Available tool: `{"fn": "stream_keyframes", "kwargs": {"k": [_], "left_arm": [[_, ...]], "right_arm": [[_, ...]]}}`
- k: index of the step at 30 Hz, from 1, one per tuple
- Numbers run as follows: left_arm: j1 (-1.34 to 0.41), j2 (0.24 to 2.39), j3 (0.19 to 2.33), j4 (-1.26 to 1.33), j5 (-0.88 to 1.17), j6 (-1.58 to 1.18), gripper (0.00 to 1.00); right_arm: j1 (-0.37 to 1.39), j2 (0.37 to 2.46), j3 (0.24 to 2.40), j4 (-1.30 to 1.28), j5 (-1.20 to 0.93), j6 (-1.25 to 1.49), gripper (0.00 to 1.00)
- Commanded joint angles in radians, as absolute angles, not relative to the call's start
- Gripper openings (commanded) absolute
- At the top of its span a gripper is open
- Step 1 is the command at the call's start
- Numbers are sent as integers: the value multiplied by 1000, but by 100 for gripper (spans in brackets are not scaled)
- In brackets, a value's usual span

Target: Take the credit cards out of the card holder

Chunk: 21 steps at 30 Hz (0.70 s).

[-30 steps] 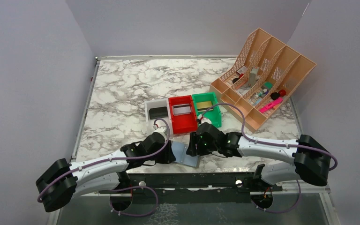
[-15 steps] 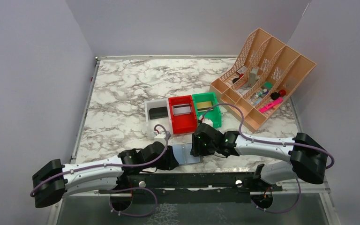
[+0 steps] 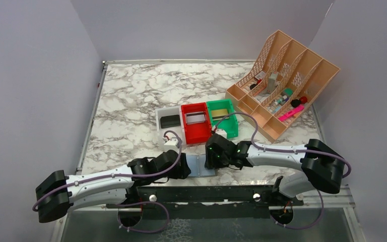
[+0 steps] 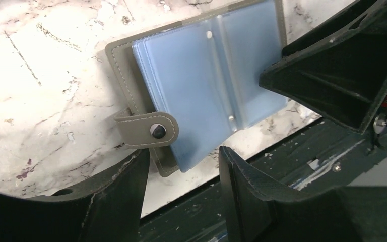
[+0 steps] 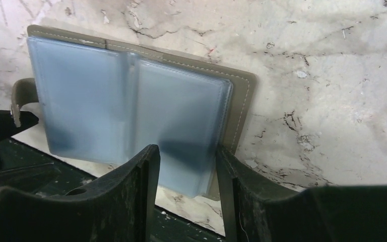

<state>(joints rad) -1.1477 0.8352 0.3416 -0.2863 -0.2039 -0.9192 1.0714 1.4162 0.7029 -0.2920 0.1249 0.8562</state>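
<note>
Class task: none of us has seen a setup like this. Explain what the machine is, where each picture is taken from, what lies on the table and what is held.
The machine is two robot arms, a left arm and a right arm, bolted at the near edge of a marble table. One picture looks down from above; the other two come from a camera on each wrist. On the table lie an open card holder, a white bin, a red bin, a green bin and a peach organizer. The left claw and right claw each straddle an edge of the card holder, jaws apart; neither clearly grips it.
</note>
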Motion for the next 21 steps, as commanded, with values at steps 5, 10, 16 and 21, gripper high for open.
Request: {"fn": "stream_keyframes", "kwargs": {"k": [5,10,16,21], "left_arm": [[-1151,945,366,-279,-250,-882,45],[-1150,940,336,-250,-225,-884,33],[-1150,915,319,-237,-218,-893,29],[-1152,913,319,-235,-213,-895,29]], "right_arm": [[1069,1484,757,-277,149,853,45],[1069,1461,779,-319,157,858,44],[1069,1445,795,-353,164,866,48],[1069,1464,795,-336,153,867,49]]}}
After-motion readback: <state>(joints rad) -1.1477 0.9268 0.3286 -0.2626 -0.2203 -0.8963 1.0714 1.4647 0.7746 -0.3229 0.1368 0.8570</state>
